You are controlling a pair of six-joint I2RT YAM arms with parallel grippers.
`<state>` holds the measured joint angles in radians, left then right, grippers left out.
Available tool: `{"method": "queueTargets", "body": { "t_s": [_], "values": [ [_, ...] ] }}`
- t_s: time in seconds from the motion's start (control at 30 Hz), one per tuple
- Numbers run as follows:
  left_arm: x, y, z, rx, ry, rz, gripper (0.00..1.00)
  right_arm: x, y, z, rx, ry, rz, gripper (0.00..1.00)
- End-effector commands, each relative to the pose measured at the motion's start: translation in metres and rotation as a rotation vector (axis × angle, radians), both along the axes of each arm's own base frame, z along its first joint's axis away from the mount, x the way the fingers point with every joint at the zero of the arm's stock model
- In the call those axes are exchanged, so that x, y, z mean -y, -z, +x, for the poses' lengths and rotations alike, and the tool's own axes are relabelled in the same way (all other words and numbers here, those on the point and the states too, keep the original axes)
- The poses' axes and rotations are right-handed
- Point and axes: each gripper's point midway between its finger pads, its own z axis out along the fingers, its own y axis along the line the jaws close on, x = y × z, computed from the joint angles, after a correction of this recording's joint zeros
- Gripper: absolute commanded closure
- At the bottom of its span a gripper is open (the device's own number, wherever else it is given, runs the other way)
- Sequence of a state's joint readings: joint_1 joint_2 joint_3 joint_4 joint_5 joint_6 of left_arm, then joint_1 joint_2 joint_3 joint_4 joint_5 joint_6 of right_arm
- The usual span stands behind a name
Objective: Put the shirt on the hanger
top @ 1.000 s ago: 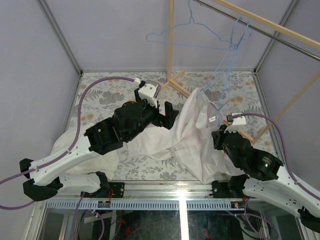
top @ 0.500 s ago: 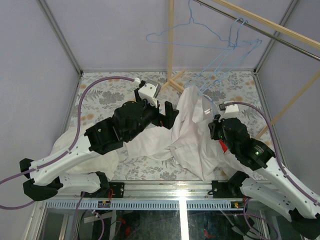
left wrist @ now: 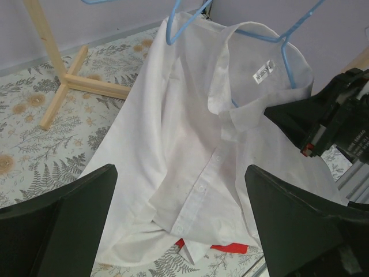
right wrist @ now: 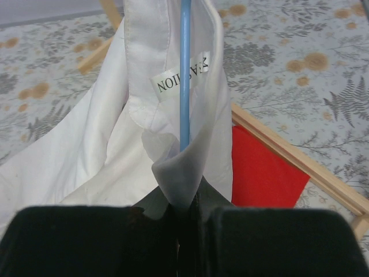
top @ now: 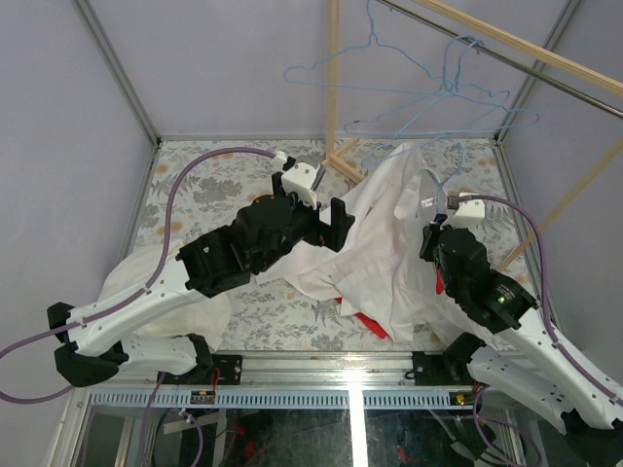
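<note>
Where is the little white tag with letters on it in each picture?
Top external: the tag is right of centre, inside the neck of the shirt.
Left wrist: upper right, inside the collar.
Right wrist: upper middle, with the blue hanger crossing it.
Shared landmark: the red cloth peeks out beside the shirt in all three.

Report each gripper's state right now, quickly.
Left gripper: open, holding nothing.
Right gripper: shut on the shirt collar, at the blue hanger wire.

Plain lilac walls (top: pixel 195 58) enclose a floral-patterned tabletop (top: pixel 214 185) and wooden rack (top: pixel 334 68).
</note>
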<state>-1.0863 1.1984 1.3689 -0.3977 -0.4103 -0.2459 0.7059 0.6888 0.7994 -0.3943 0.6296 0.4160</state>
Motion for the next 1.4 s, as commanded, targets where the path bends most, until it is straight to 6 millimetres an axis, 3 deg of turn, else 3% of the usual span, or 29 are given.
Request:
{"method": "queueTargets", "body": {
  "t_s": [0.0,0.13,0.27,0.43,0.77,0.93,1.2,1.37],
  "values": [
    [-0.008,-0.025,-0.001,0.038,-0.01,-0.059,0.07,0.035,-0.04,0.02,0.104,0.198,0.107,1.0],
    [-0.01,-0.025,-0.002,0.036,-0.008,-0.057,0.07,0.064,-0.036,0.033,0.081,0.284,0.16,1.0],
    [-0.012,-0.026,-0.004,0.035,-0.005,-0.055,0.07,0.091,-0.049,0.038,0.12,0.379,0.166,1.0],
    [-0.017,-0.026,-0.005,0.038,-0.012,-0.047,0.07,0.125,-0.072,0.022,0.2,0.541,0.121,1.0],
    [-0.012,-0.023,-0.005,0.037,0.012,-0.027,0.07,0.166,-0.12,-0.019,0.365,0.722,0.109,1.0],
    [-0.011,-0.022,-0.006,0.035,0.016,-0.025,0.07,0.17,-0.146,-0.026,0.429,0.714,0.072,1.0],
    [-0.013,-0.023,-0.007,0.034,0.012,-0.034,0.07,0.155,-0.183,-0.018,0.562,0.561,-0.016,1.0],
    [-0.013,-0.022,-0.007,0.031,0.014,-0.03,0.07,0.146,-0.183,-0.01,0.591,0.506,-0.032,1.0]
  ]
}}
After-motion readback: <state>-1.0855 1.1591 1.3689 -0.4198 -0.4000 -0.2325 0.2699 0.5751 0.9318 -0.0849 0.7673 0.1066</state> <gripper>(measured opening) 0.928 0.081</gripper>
